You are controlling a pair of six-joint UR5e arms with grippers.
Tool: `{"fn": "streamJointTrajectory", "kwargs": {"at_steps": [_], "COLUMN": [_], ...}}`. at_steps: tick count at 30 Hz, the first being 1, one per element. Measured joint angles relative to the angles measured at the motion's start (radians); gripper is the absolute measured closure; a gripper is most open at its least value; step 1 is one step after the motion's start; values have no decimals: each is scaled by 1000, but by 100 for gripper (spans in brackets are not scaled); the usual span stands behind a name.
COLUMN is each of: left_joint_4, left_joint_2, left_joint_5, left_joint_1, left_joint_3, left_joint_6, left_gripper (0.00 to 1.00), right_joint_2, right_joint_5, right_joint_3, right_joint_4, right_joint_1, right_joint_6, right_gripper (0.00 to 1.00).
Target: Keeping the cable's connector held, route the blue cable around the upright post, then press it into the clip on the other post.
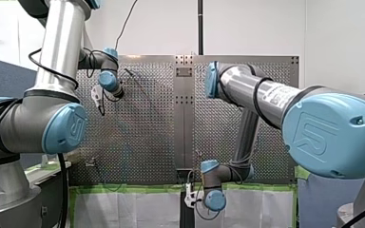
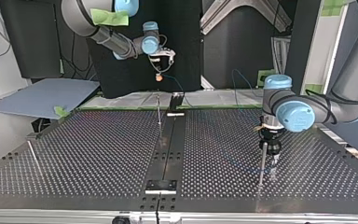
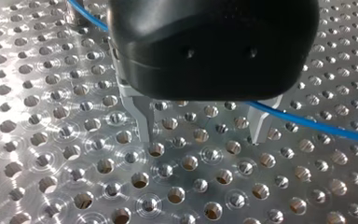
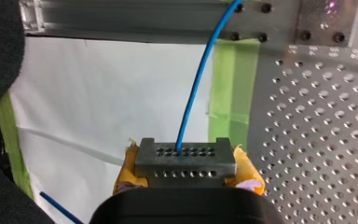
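My right gripper point(image 4: 186, 181) is clamped on the grey perforated connector block point(image 4: 185, 158). My left gripper point(image 3: 200, 128), jaws apart, is above the thin blue cable point(image 3: 317, 126). The cable is probably limp and light, so grip it well away from the connector.

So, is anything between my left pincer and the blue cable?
Nothing visible. In the left wrist view the left pincer is open just above the perforated table, and the blue cable runs right beside its fingers.
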State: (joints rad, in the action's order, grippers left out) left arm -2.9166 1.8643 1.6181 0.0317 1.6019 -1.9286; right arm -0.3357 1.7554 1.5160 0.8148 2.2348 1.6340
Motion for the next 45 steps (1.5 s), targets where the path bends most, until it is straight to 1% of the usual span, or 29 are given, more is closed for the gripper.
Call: {"fn": "streamJointTrajectory", "kwargs": {"at_steps": [3,7,14,19,24,28,31,36,45], "left_joint_4": [0,0,-1,-1,-1,-1,-1,-4,-6], "left_joint_2": [0,0,0,0,0,0,0,0,0], "left_joint_5": [0,0,0,1,2,2,2,1,17], "left_joint_1": [0,0,3,4,7,12,15,16,16], "left_joint_3": [0,0,1,1,1,1,1,0,1], "left_joint_6": [-1,-1,-9,-10,-15,-20,-22,-22,-21], "left_gripper": [1,1,1,1,1,1,1,1,1], "right_joint_2": [-11,-36,-96,-137,-177,-207,-232,-274,-362], "right_joint_5": [5,18,32,39,42,43,44,44,36], "right_joint_3": [23,53,115,156,196,226,250,292,381], "right_joint_4": [22,52,106,112,103,106,108,114,141], "right_joint_1": [-2,-8,-11,-11,-13,-17,-23,-32,-54], "right_joint_6": [1,2,-1,-1,0,7,10,10,12], "right_gripper": [100,100,100,100,100,100,100,100,100]}}
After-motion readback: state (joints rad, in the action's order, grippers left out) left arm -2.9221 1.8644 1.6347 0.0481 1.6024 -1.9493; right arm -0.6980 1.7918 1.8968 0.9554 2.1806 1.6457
